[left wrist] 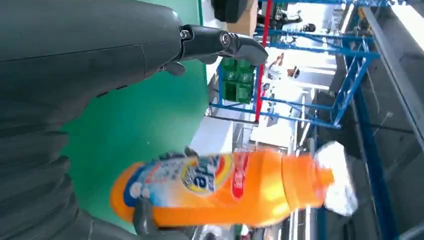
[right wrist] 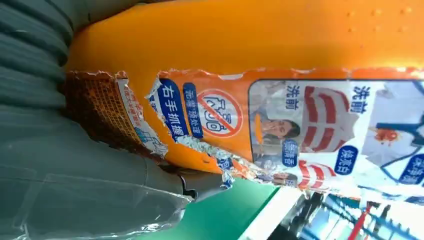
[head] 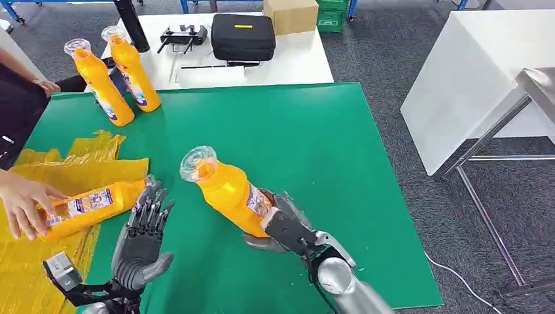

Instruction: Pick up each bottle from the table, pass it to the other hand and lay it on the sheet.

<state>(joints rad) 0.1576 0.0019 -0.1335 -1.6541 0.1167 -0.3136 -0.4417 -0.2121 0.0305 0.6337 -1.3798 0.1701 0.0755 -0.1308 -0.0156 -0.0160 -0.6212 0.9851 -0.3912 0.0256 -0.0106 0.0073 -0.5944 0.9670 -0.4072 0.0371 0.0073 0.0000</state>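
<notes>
My right hand (head: 283,227) grips an orange bottle (head: 226,188) by its lower body, lifted over the green mat (head: 314,144) and tilted with its clear cap up and to the left. The bottle (right wrist: 280,90) is close up in the right wrist view, its label torn, and shows blurred as the bottle (left wrist: 220,187) in the left wrist view. My left hand (head: 143,235) is open, fingers spread upward, a short way left of the bottle. Another orange bottle (head: 88,208) lies on the yellow sheet (head: 72,173), with a person's hand (head: 23,199) on it. Two more bottles (head: 98,82) (head: 134,69) stand at the mat's far left corner.
A white table (head: 288,59) behind the mat carries a black case (head: 243,36), a controller (head: 183,36) and a cardboard box (head: 290,14). A person's dark sleeve (head: 16,98) is at the left edge. A white block (head: 471,78) and a metal table frame (head: 497,196) stand on the right.
</notes>
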